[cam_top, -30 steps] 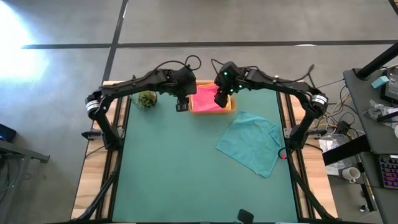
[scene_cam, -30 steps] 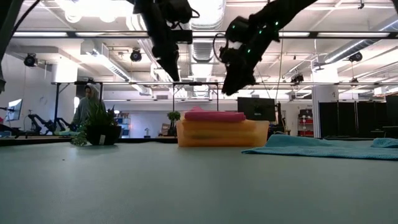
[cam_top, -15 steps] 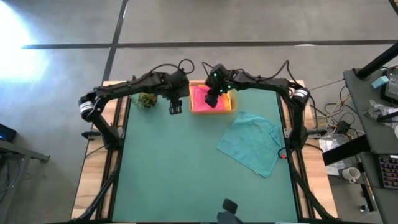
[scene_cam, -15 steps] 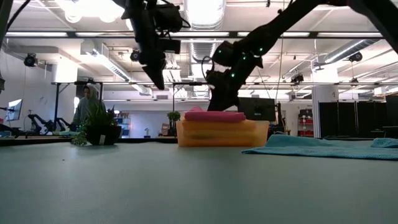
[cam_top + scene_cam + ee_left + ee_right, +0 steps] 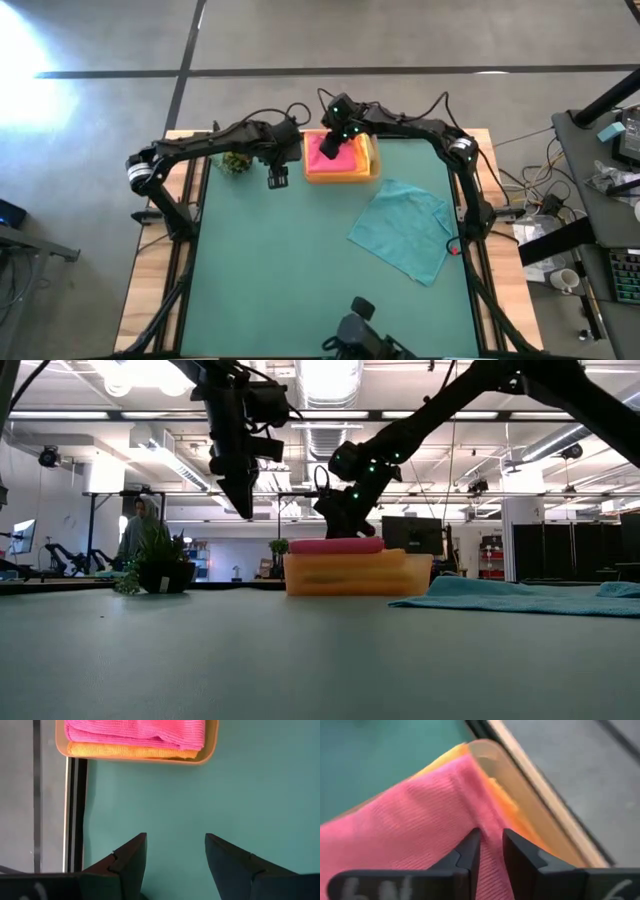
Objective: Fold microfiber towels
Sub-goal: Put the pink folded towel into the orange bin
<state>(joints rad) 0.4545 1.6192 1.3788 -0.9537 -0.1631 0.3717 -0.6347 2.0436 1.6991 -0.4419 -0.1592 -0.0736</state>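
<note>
A pink towel (image 5: 338, 155) lies on top of a stack in a shallow tan tray (image 5: 368, 160) at the far edge of the green table (image 5: 300, 270). The right gripper (image 5: 328, 148) is down on the end of the pink towel that faces the left arm. In the right wrist view its two fingers (image 5: 470, 851) stand close together with a raised ridge of pink cloth between them, pinching it. That pinch is visible only there; the high view shows only the gripper's dark body over the towel.

The low view shows the pink towel (image 5: 335, 545) as a flat band along the top of the tray, its long side running across the picture. The left wrist view shows an orange towel (image 5: 132, 752) folded directly under the pink one.

A teal towel (image 5: 405, 228) lies spread flat on the table near the tray, on the right arm's side, turned corner-on like a diamond.

The left gripper (image 5: 276, 178) hangs above bare table just beside the tray, jaws wide apart and holding nothing. A small green plant ball (image 5: 236, 160) sits beyond it, farther from the tray.
</note>
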